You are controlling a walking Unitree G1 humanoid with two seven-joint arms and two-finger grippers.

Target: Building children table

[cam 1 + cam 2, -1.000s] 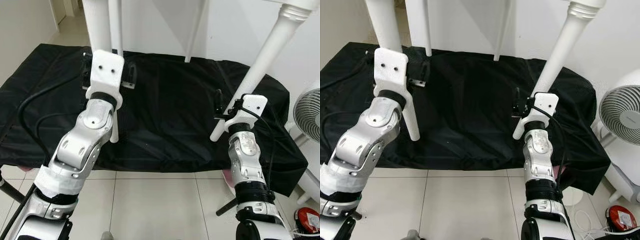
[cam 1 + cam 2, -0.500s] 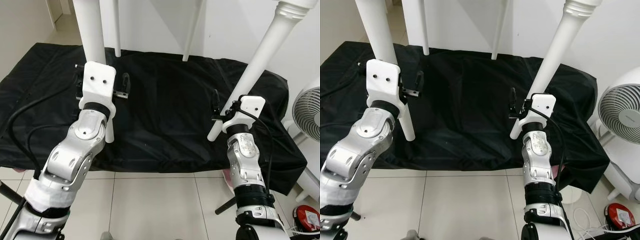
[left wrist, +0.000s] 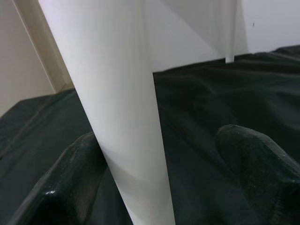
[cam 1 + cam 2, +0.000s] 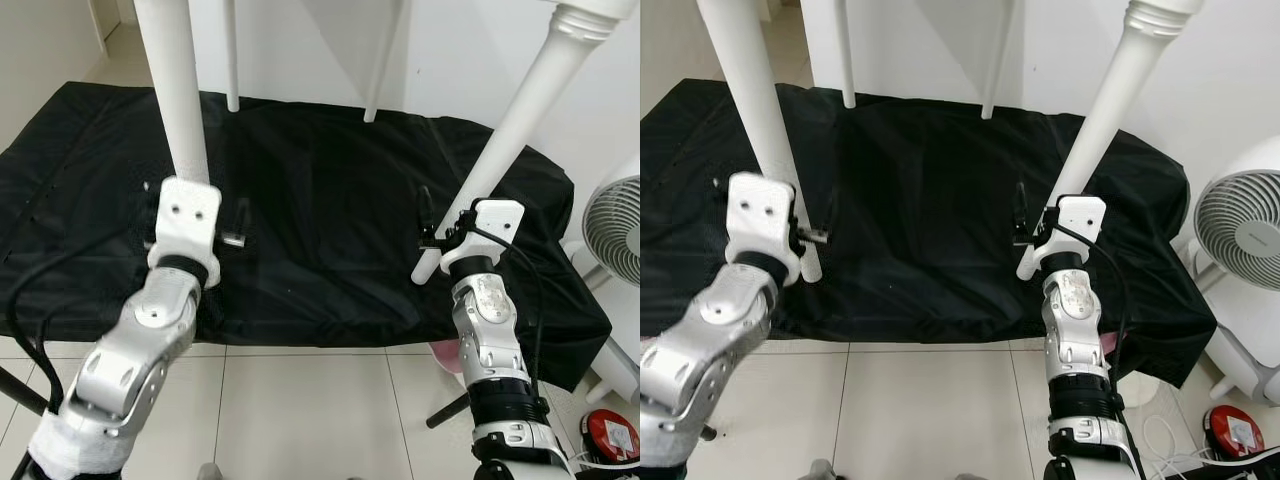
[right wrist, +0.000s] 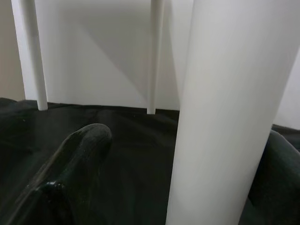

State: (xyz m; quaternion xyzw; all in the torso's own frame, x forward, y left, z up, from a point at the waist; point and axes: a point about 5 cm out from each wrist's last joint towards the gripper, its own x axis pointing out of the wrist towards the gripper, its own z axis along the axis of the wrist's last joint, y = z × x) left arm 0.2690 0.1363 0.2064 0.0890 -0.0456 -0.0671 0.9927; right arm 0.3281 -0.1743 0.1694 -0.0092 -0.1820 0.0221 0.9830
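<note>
Standing on a black cloth point(image 4: 330, 200), a white children's table is seen from below, with two thin far legs point(image 4: 232, 60) planted at the back of the cloth and two thick near legs handled by the arms. Compared with a second ago, the left gripper point(image 4: 190, 235) has been drawn lower and nearer along the left table leg point(image 4: 178, 90), so that more bare leg is now exposed above its white wrist block; the leg's foot is below the fingers. In the left wrist view the leg point(image 3: 117, 117) is seen between the two black fingers point(image 3: 70, 178), touching one and apart from the other, so the fingers are spread with no grip closed. The right gripper point(image 4: 440, 235) is held almost where it was, above the foot of the slanted right table leg point(image 4: 530, 110); its fingers point(image 5: 75, 159) are likewise seen parted around the leg point(image 5: 225, 108). A white fan point(image 4: 615, 225) is stood on the tiled floor point(image 4: 310, 410) to the right. No writing can be read anywhere
</note>
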